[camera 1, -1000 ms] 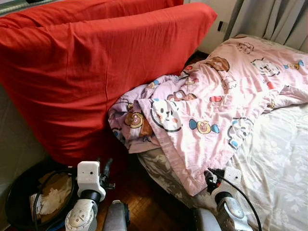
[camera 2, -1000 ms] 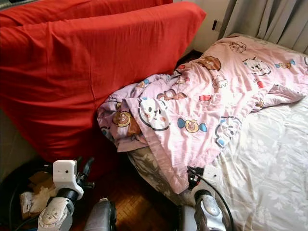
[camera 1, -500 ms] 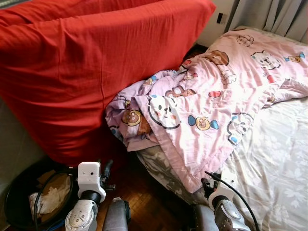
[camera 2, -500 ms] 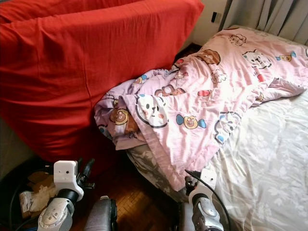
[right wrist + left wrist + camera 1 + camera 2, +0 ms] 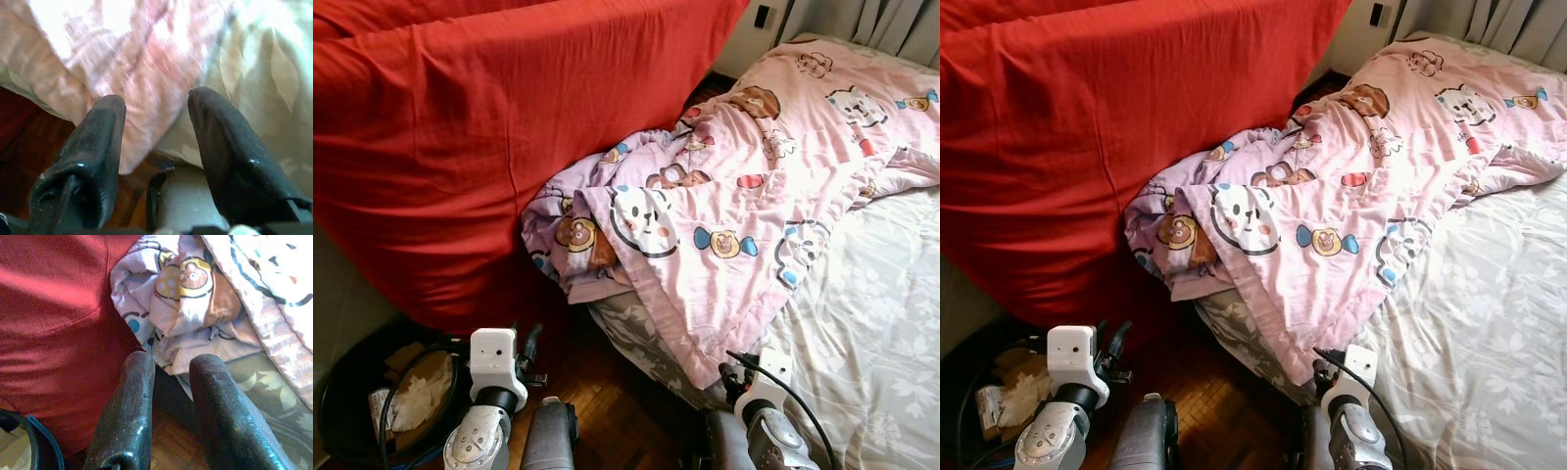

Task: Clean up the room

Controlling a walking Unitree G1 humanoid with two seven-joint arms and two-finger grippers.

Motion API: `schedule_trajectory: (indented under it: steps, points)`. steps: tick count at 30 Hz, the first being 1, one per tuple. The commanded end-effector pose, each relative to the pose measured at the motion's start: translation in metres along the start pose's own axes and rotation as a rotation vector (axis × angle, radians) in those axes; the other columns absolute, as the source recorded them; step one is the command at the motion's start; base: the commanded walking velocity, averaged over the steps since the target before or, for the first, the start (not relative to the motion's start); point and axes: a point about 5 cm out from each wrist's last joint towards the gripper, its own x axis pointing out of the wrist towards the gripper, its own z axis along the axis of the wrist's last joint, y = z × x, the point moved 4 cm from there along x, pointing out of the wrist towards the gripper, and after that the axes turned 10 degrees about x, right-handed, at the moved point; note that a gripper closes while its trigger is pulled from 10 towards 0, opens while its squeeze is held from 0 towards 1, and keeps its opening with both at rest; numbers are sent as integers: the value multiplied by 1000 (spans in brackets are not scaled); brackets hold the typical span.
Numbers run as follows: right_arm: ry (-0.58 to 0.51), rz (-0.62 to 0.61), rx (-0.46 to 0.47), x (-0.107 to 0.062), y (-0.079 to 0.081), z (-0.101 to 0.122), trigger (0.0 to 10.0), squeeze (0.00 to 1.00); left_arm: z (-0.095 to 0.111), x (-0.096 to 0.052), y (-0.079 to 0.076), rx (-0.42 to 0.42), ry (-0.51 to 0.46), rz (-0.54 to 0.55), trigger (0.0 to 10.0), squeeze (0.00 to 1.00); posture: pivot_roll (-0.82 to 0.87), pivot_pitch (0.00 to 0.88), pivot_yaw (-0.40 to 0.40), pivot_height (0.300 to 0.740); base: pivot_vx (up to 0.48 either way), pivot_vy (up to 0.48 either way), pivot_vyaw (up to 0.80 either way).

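We hold both arms low — left gripper (image 5: 168, 382) and right gripper (image 5: 156, 127) parted, empty — facing the pink blanket (image 5: 744, 206).

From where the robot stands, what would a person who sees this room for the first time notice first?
Most striking is the big red cushion that stands on the left and leans over the bed's edge. Next to it, a crumpled pink cartoon blanket spills across the bed with the pale floral sheet, one corner hanging over the edge. Low on the left, a black bin with paper waste sits on the wooden floor.
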Motion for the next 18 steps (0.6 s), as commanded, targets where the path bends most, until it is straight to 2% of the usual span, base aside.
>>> schedule_trajectory:
  steps: [1,18]
  points:
    - [6,5,12,-2,0,-5,10000,0,-3,-2,-1,-14,17,-5,10000,0,136,212,4,621,266,0,0]
    - [-39,27,44,-2,0,1,10000,0,-3,-3,-2,-9,16,-10,10000,0,137,203,6,621,269,0,0]
